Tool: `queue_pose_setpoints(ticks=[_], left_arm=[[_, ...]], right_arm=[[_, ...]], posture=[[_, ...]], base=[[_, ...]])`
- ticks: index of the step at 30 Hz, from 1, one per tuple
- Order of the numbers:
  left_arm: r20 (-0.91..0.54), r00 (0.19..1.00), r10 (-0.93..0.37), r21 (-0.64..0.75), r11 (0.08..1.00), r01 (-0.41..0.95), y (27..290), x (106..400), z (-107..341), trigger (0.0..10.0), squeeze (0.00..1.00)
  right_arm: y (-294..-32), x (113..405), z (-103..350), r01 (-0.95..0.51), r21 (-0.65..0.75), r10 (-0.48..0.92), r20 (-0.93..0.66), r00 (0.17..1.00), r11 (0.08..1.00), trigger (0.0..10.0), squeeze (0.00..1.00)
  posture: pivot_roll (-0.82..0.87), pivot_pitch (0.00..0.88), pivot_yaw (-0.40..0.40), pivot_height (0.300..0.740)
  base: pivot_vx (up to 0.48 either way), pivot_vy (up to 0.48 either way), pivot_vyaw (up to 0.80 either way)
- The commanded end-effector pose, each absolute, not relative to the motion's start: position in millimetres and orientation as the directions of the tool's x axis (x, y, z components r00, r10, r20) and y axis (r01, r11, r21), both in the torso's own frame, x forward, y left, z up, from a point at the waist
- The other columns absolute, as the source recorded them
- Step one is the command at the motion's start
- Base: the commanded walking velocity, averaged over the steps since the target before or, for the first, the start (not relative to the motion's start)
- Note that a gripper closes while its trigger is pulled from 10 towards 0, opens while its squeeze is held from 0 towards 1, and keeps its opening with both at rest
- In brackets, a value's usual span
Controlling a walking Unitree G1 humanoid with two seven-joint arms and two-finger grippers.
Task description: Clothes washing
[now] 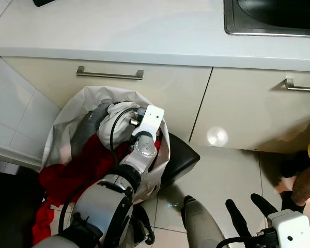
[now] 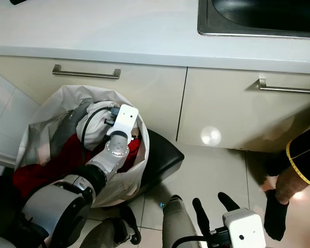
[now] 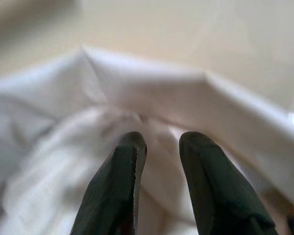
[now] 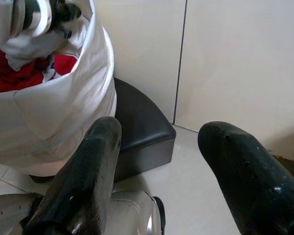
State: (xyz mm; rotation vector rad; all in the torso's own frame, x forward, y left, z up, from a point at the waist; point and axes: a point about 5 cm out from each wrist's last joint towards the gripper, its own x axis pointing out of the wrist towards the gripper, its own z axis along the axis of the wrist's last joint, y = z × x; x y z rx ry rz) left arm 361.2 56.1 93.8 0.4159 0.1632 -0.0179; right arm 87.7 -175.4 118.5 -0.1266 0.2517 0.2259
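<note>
My left gripper [image 3: 159,147] reached into the white laundry bag [image 1: 59,116], fingers slightly apart over white cloth [image 1: 116,121]; my right gripper [image 4: 161,147] hung spread.

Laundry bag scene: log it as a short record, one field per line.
setting: kitchen floor in front of cream cabinets under a white counter with a sink
laundry bag: white, open, standing on a black stool
contents: red garment, grey garment, white garment
left hand: reached into the bag, fingers slightly apart over white cloth, nothing gripped
right hand: low over the floor tiles, open, empty
person: a foot in a dark sock at the robot's right
</note>
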Motion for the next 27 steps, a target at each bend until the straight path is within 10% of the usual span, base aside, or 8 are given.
queue_pose_setpoints(ticks=[1,21,22,27], left_arm=[[-0.152,0.988,0.037,0.451,0.892,0.036,58.1,362.2,94.6,10.0,1.0],[-0.277,0.961,-0.019,0.806,0.54,0.243,70.4,372.7,98.5,10.0,1.0],[-0.297,0.954,-0.028,0.806,0.528,0.266,69.8,372.1,97.2,10.0,0.0],[-0.334,0.941,-0.056,0.815,0.484,0.318,65.6,370.1,94.1,10.0,0.0]], right_arm=[[-174.2,83.4,116.5,-0.238,-0.088,0.205,-0.277,0.939,0.967,10.0,0.0],[-171.1,84.7,112.8,-0.245,-0.069,0.217,-0.281,0.935,0.967,10.0,0.0],[-170.8,84.6,112.6,-0.245,-0.068,0.217,-0.282,0.934,0.967,10.0,0.0],[-170.3,83.7,112.0,-0.244,-0.065,0.216,-0.287,0.933,0.968,10.0,0.0]], posture=[[-0.58,0.311,0.124,0.74],[-0.56,0.31,0.129,0.74],[-0.56,0.31,0.128,0.74],[-0.57,0.314,0.13,0.74]], base=[[0.0,0.0,0.0],[0.0,0.0,0.0],[0.0,0.0,0.0],[0.0,0.0,0.0]])
